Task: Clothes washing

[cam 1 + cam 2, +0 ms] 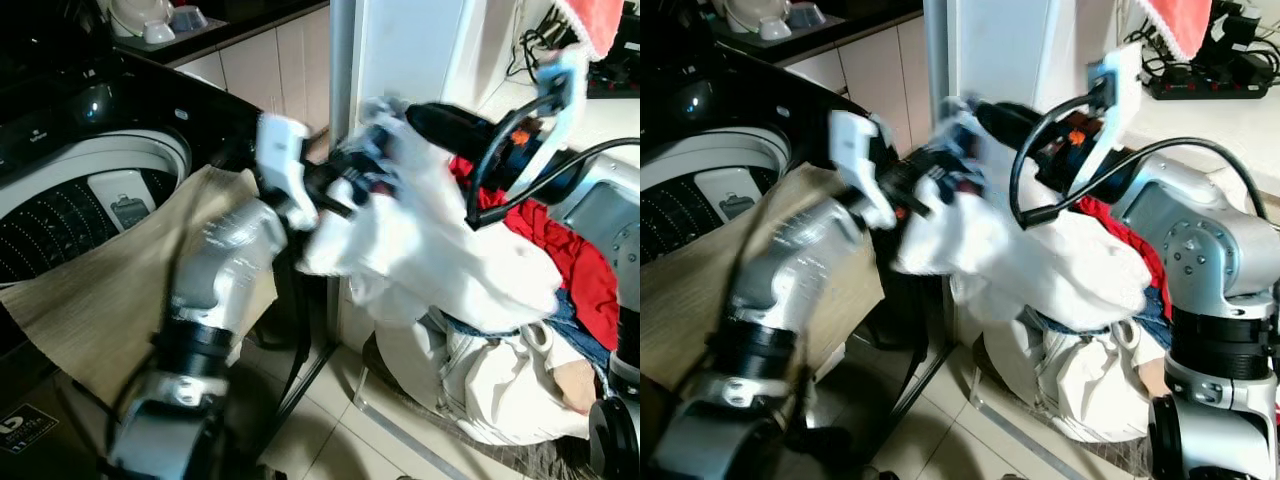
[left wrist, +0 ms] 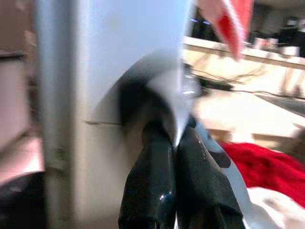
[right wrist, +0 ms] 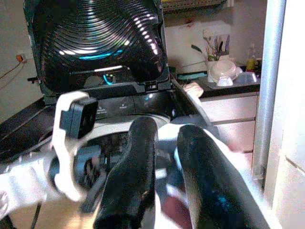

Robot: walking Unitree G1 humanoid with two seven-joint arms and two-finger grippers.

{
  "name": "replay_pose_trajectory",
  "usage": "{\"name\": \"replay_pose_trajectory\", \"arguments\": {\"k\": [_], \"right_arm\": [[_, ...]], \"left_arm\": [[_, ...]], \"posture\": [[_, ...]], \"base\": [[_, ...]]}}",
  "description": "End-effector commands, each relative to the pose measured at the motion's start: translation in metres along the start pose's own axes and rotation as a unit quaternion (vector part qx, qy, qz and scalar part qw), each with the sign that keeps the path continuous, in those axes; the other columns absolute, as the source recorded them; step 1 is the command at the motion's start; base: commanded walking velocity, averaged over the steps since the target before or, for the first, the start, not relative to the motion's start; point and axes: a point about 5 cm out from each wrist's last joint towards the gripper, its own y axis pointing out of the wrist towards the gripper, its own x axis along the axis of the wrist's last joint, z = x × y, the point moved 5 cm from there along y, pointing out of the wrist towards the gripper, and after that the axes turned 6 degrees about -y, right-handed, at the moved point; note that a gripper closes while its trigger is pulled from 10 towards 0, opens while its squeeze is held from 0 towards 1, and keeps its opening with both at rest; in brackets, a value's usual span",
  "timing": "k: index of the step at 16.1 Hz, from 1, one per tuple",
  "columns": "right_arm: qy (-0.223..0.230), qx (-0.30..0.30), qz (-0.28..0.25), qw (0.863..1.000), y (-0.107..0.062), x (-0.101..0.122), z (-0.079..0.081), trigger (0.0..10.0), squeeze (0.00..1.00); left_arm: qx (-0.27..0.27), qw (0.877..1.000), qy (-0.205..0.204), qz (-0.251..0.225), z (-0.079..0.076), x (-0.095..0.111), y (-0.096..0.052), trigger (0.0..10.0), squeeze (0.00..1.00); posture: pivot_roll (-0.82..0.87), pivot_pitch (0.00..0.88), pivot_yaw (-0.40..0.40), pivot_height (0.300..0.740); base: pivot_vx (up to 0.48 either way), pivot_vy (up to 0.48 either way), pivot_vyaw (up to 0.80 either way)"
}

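Nearest the camera, low at the left, the left arm's silver forearm rises toward the middle of the scene, where the left gripper (image 1: pixel 350 180) is pinched closed on a white garment (image 1: pixel 440 250); the left wrist view shows its two black fingers (image 2: pixel 157 181) pressed together with a fold of pale cloth between them. The right gripper (image 1: pixel 975 125) meets it from the other side at the same bunched edge. In the right wrist view its fingers (image 3: pixel 136 157) stand a little apart with white cloth lying between them, so whether they truly clamp the fabric cannot be told. The garment hangs between the two grippers, lifted clear of the laundry pile (image 1: pixel 500 390) below it, presumably so that it can be carried across without dragging other pieces along. That pile, of cream, blue and red clothing (image 1: pixel 575 265), lies on a raised seat at the right beside a white cabinet (image 1: pixel 400 50). At the left, a beige cloth (image 1: pixel 110 290) drapes over the front rim of the top-loading washing machine (image 1: pixel 60 190). Farther back its dark lid (image 3: pixel 95 43) stands raised, leaving the drum open to receive the load. Judged from this, the garment is mid-transfer and not yet in the drum.
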Motion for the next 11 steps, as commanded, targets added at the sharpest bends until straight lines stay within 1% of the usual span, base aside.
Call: {"name": "replay_pose_trajectory", "arguments": {"k": [1, 2, 3, 4, 5, 6, 7, 8, 9, 10, 11], "right_arm": [[-0.027, 0.013, -0.02, 0.999, 0.0, 0.015, 0.008, 10.0, 0.0], [-0.03, 0.019, -0.021, 0.999, 0.0, 0.016, 0.011, 10.0, 0.0], [-0.036, 0.031, -0.022, 0.999, -0.001, 0.018, 0.017, 10.0, 0.0], [-0.037, 0.034, -0.022, 0.998, -0.001, 0.018, 0.019, 10.0, 0.0], [-0.039, 0.042, -0.021, 0.998, -0.001, 0.018, 0.023, 10.0, 0.0], [-0.042, 0.052, -0.019, 0.998, 0.001, 0.017, 0.03, 10.0, 0.0], [-0.042, 0.056, -0.019, 0.997, 0.002, 0.017, 0.032, 10.0, 0.0], [-0.042, 0.057, -0.02, 0.997, 0.004, 0.016, 0.034, 10.0, 0.0], [-0.04, 0.06, -0.025, 0.997, 0.011, 0.015, 0.041, 10.0, 0.0], [-0.04, 0.06, -0.025, 0.997, 0.011, 0.015, 0.041, 10.0, 0.0], [-0.041, 0.062, -0.022, 0.997, 0.015, 0.012, 0.045, 10.0, 0.0]], "left_arm": [[0.056, 0.996, 0.043, -0.049, 0.03, 0.037, -0.006, 0.0, 0.0], [0.08, 0.993, 0.066, -0.062, 0.041, 0.051, -0.009, 0.0, 0.0], [0.134, 0.978, 0.13, -0.09, 0.064, 0.083, -0.018, 0.0, 0.0], [0.152, 0.972, 0.152, -0.1, 0.071, 0.095, -0.021, 0.0, 0.0], [0.198, 0.946, 0.227, -0.122, 0.086, 0.126, -0.031, 0.0, 0.0], [0.274, 0.868, 0.382, -0.162, 0.102, 0.189, -0.056, 0.0, 0.0], [0.299, 0.832, 0.432, -0.18, 0.104, 0.212, -0.067, 0.0, 0.0], [0.311, 0.809, 0.462, -0.189, 0.104, 0.223, -0.072, 0.0, 0.0], [0.327, 0.756, 0.531, -0.199, 0.101, 0.234, -0.077, 0.0, 0.0], [0.327, 0.756, 0.531, -0.199, 0.101, 0.234, -0.077, 0.0, 0.0], [0.34, 0.727, 0.561, -0.205, 0.101, 0.237, -0.079, 0.0, 0.0]], "posture": [[-0.13, 0.0, 0.068, 0.74], [-0.13, 0.0, 0.069, 0.74], [-0.13, 0.0, 0.068, 0.74], [-0.13, 0.0, 0.068, 0.74], [-0.12, 0.0, 0.067, 0.74], [-0.12, 0.0, 0.063, 0.74], [-0.12, 0.0, 0.063, 0.74], [-0.11, 0.0, 0.061, 0.74], [-0.11, 0.0, 0.061, 0.74], [-0.11, 0.0, 0.061, 0.74], [-0.12, 0.0, 0.064, 0.74]], "base": [[0.0, 0.0, 0.0], [0.0, 0.0, 0.0], [0.0, 0.0, 0.0], [0.0, 0.0, 0.0], [0.0, 0.0, 0.0], [0.0, 0.0, 0.0], [0.0, 0.0, 0.0], [0.0, 0.0, 0.0], [0.0, 0.0, 0.0], [0.0, 0.0, 0.0], [0.0, 0.0, 0.0]]}}
